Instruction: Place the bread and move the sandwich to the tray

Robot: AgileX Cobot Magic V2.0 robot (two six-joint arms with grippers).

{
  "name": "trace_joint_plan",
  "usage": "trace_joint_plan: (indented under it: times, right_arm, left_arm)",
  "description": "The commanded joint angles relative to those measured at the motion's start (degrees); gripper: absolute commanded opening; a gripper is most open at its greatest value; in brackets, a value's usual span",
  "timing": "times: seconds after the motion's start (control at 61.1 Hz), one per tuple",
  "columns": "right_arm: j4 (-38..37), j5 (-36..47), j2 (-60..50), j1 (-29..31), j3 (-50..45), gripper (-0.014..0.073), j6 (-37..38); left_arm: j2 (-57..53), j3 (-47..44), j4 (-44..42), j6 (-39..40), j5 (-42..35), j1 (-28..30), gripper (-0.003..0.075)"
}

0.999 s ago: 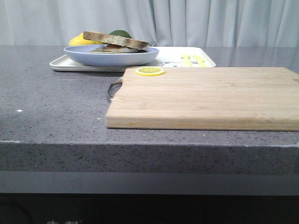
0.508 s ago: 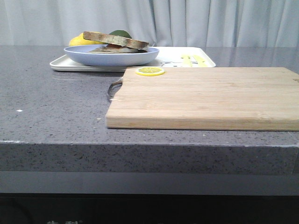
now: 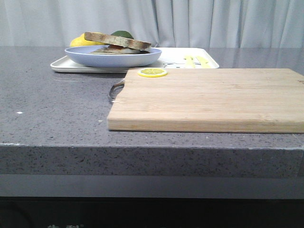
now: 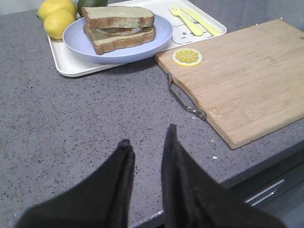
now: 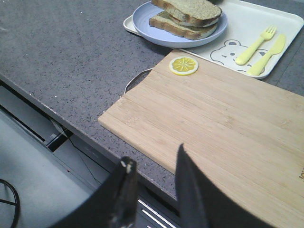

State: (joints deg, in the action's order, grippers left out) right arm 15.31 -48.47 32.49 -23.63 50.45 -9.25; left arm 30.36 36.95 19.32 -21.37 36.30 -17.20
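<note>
The sandwich (image 3: 118, 43) rests on a round pale-blue plate (image 3: 114, 59), and the plate stands on the white tray (image 3: 183, 58) at the back left. A plain bread slice (image 4: 118, 16) lies on top of it, with egg and a lower slice underneath. My left gripper (image 4: 148, 135) hangs open and empty over the bare grey counter, well short of the tray (image 4: 71, 66). Open and empty too, my right gripper (image 5: 154, 154) hovers at the counter's front edge by the board's near corner, far from the sandwich (image 5: 187, 16). Neither gripper shows in the front view.
A wooden cutting board (image 3: 209, 97) with a metal handle fills the right half of the counter; a lemon slice (image 3: 152, 72) lies on its far left corner. Two lemons (image 4: 57, 16) and a green fruit (image 4: 90, 4) sit behind the plate. A yellow fork and knife (image 5: 261, 47) lie on the tray.
</note>
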Motion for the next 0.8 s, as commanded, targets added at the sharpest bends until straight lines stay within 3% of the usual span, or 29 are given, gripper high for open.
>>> trace_joint_plan:
  times: [0.0, 0.098, 0.786]
  right_arm:
    - [0.9, 3.5, 0.1, 0.0, 1.5, 0.0054, -0.2]
    - [0.9, 3.7, 0.1, 0.0, 1.5, -0.0074, -0.2]
    - [0.9, 3.8, 0.1, 0.0, 1.5, -0.0069, -0.2]
  left_arm:
    - [0.0, 1.6, 1.2, 0.0, -4.2, -0.5, 0.0004]
    - [0.0, 1.6, 1.6, 0.1, -4.1, -0.5, -0.002]
    - [-2.9, 0.0, 1.7, 0.1, -5.2, 1.3, -0.002]
